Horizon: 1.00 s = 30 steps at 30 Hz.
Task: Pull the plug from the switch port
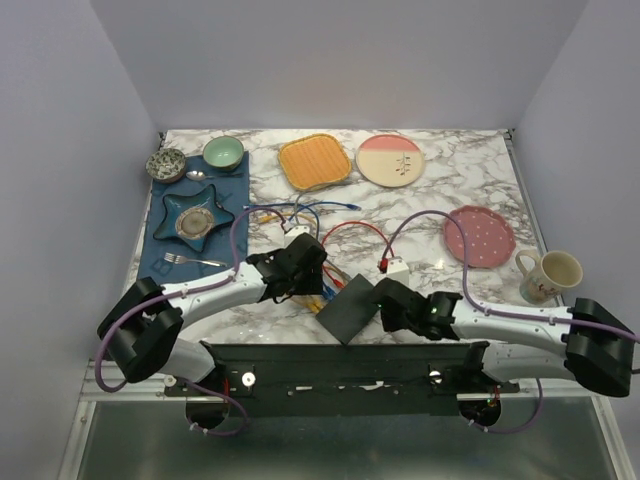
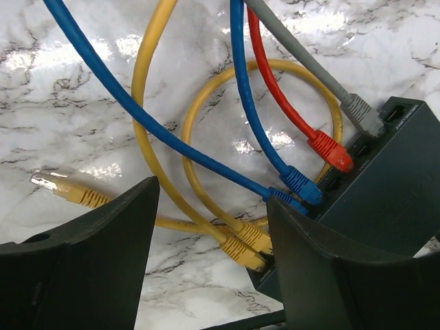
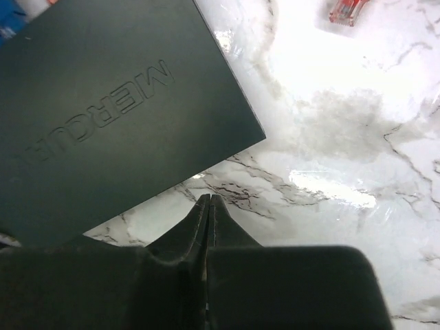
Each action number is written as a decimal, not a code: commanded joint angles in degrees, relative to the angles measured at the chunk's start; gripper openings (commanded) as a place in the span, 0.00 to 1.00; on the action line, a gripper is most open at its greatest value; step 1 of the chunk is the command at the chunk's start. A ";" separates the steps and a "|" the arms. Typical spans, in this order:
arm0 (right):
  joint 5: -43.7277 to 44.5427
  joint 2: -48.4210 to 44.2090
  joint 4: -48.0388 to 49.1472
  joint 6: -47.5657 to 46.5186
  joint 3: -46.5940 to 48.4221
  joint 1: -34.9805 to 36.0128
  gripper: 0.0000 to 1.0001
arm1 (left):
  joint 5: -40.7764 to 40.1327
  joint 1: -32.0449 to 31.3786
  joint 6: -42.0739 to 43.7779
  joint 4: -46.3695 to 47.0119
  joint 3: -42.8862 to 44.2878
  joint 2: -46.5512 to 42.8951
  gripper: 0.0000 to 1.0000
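The switch (image 1: 350, 310) is a flat dark box on the marble table, between my two grippers. In the left wrist view the switch (image 2: 392, 199) has several plugs in its edge sockets: two yellow plugs (image 2: 251, 244), two blue plugs (image 2: 299, 185), a red plug (image 2: 330, 151) and a grey plug (image 2: 361, 113). My left gripper (image 2: 213, 268) is open, with its fingers on either side of the yellow plugs and not touching them. My right gripper (image 3: 208, 203) is shut and empty, its tip just off the near edge of the switch (image 3: 103, 117).
A loose yellow plug (image 2: 62, 189) lies on the marble at left. A loose red plug (image 3: 347, 10) lies beyond the switch. An orange plate (image 1: 315, 162), a cream plate (image 1: 390, 160), a pink plate (image 1: 480, 236), a mug (image 1: 548, 275) and a blue mat (image 1: 160, 245) with dishes stand around.
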 commanded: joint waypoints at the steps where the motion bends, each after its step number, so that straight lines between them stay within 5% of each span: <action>1: 1.22 6.60 -2.65 2.21 4.46 0.32 0.07 | 1.52 -1.49 0.27 0.59 -0.02 1.63 0.74; 9: 0.70 8.90 0.06 0.45 6.06 -5.72 0.07 | 9.84 -5.54 3.79 3.84 0.86 6.91 0.70; 19: -9.92 13.20 8.41 -2.45 9.56 -16.46 0.07 | 18.05 -8.87 9.15 9.47 4.37 12.27 0.62; 30: -16.97 23.93 9.65 -5.26 22.66 -24.36 0.08 | 19.56 -10.90 14.16 7.72 19.91 21.67 0.61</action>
